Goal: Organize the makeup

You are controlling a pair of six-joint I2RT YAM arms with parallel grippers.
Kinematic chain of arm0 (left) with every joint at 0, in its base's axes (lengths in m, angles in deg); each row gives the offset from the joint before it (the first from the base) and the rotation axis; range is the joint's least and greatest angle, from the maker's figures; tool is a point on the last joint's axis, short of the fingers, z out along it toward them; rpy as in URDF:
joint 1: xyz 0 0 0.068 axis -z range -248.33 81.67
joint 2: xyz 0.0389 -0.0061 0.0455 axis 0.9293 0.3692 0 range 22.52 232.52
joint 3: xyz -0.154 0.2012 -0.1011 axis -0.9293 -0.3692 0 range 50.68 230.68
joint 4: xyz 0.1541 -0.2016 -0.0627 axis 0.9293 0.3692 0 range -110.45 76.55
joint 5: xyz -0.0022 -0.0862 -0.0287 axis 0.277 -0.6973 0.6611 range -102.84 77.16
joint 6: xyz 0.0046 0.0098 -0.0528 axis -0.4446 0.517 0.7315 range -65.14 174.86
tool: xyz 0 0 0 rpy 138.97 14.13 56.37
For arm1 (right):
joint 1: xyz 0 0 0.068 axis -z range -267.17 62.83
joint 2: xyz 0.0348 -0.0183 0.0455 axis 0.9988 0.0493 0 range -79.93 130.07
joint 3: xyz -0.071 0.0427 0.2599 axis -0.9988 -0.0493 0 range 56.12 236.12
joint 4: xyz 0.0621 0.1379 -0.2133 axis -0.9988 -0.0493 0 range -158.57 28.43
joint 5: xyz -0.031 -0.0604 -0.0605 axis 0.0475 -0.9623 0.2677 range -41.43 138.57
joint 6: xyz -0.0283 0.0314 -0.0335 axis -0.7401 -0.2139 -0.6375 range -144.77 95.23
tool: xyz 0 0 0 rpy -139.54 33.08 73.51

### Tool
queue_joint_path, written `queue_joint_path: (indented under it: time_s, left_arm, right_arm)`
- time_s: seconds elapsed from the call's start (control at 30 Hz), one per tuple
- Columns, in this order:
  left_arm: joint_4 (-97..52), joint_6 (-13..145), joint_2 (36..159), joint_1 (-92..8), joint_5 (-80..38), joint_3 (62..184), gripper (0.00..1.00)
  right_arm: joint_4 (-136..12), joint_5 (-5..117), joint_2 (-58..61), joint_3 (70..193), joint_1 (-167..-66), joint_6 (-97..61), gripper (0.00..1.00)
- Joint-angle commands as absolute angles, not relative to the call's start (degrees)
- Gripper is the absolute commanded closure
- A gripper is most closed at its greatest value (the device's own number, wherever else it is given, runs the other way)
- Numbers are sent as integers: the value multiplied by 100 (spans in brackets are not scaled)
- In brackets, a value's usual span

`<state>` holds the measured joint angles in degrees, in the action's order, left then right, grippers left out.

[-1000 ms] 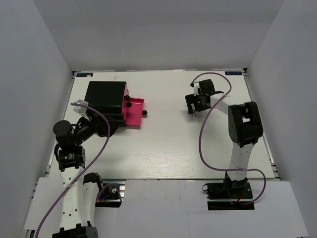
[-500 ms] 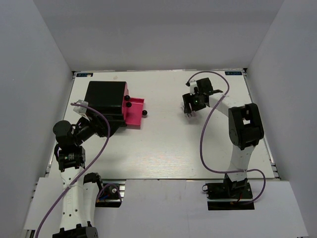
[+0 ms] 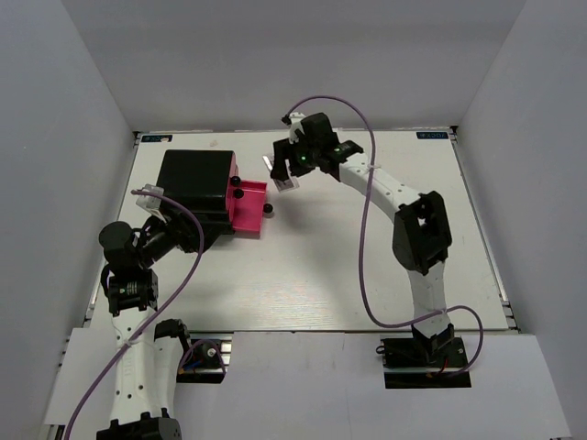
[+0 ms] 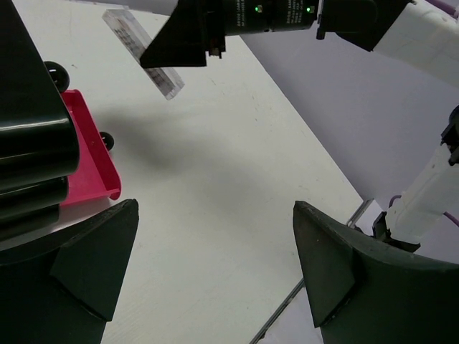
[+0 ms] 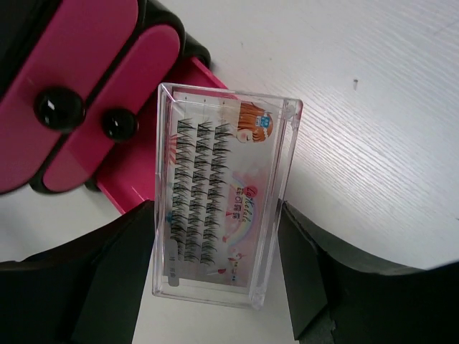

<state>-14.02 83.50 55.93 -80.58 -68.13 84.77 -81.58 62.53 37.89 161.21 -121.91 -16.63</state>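
Left gripper (image 4: 215, 261) hangs with jaws spread at lower left, beside large black box (image 3: 194, 179). Its open pink drawer (image 3: 248, 211) juts mid-left. Right gripper (image 3: 289, 172), clamped on clear plastic false-lash case (image 5: 226, 193), has swung from right-centre to upper middle, by the drawer; drop-in likely next.

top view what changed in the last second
The right gripper swung left and farther from its base, carrying the clear eyelash case; it now hangs by the open pink drawer. The left gripper, open beside the black box, has not moved, and the drawer is as far out as before.
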Motion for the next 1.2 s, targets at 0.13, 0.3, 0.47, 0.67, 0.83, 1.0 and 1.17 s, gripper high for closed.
queue_joint_path:
  time_s: [0.13,0.3,0.47,0.67,0.83,1.0,1.17]
  left_arm:
    - [-1219,8158,5627,-8046,-6672,8513,2]
    - [-1219,8140,5644,-8099,-6654,8531,2]
    - [-1202,8140,5653,-8099,-6646,8540,2]
    - [-1175,8123,5627,-8099,-6628,8540,2]
    - [-1166,8123,5609,-8099,-6611,8549,2]
    - [-1149,8105,5592,-8099,-6610,8549,2]
    - [-1140,8105,5565,-8099,-6593,8557,2]
  right_arm:
    - [-8486,5167,4461,16975,-12575,-298,100]
    - [-8389,4288,4523,17011,-12892,-95,100]
    - [-8416,3558,4663,17186,-13217,-60,100]
    - [-8468,3039,4760,17081,-13472,221,100]
    - [-8416,2933,4831,17055,-13577,239,100]
    - [-8398,2976,4831,16985,-13665,204,100]
    - [-8337,2985,4831,16870,-13753,125,100]
